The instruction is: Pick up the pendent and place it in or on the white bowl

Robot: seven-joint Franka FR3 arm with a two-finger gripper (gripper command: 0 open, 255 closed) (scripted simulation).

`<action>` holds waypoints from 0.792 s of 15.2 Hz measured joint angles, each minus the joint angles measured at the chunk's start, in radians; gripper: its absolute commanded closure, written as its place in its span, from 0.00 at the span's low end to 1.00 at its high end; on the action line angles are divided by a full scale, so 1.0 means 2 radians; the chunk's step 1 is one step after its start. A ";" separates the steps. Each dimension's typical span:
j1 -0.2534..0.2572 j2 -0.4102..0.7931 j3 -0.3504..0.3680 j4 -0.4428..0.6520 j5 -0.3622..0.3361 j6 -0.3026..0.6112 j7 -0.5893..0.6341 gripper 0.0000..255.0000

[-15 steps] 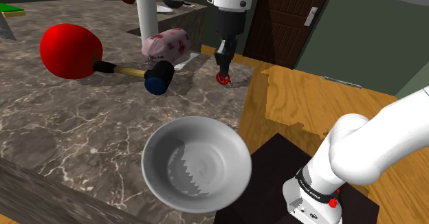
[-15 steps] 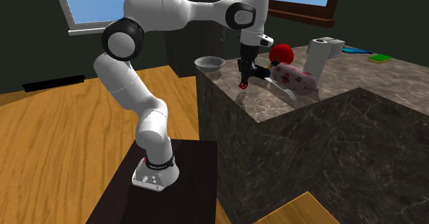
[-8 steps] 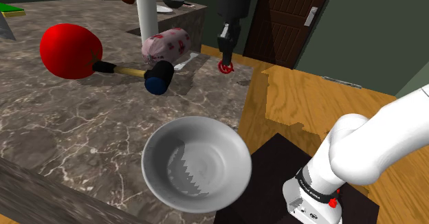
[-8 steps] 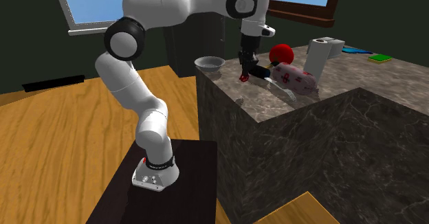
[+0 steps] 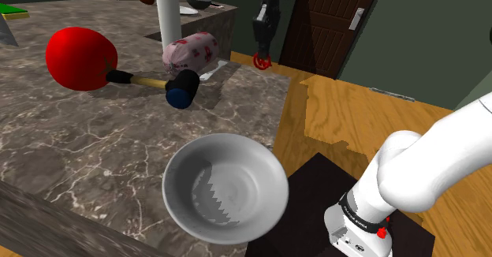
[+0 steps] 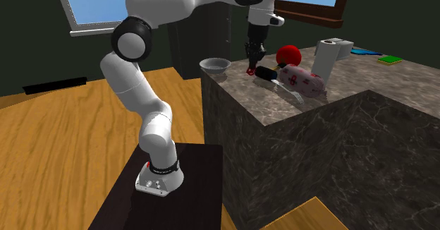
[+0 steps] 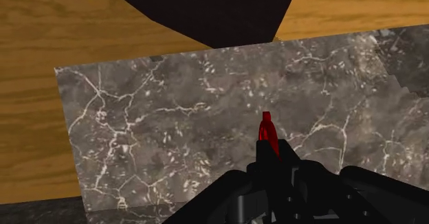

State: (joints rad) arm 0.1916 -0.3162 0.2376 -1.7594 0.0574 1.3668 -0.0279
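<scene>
Gripper: fingers drawn narrow, pinching the top of the red pendant. The pendant hangs from the fingertips above the marble countertop, near its far edge, not touching the surface.

Wrist view: a red sliver of the pendant pokes out past the black fingers, with veined marble behind it.

Shoulder view, positions taken from the gripper:
- White bowl at 6–7 o'clock, well apart, upright, at the counter edge next to the dark stand.
- Mallet, black head with a blue face, at 8 o'clock.
- Pink flowered pouch at 9 o'clock, lying on its side.
- White roll upright at 11 o'clock of the pouch.
- Red round object at 9 o'clock of the mallet head, at the far end of the handle.
</scene>
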 measured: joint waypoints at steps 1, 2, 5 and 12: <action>0.000 0.002 0.000 0.009 0.000 -0.007 0.000 1.00; -0.001 0.005 0.000 0.019 -0.001 -0.013 0.000 1.00; -0.001 0.015 0.001 0.049 -0.003 -0.034 0.002 1.00; 0.023 0.011 0.048 0.064 0.018 -0.051 0.077 1.00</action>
State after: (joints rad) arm 0.2386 -0.2952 0.3330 -1.6308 0.0943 1.2655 0.1254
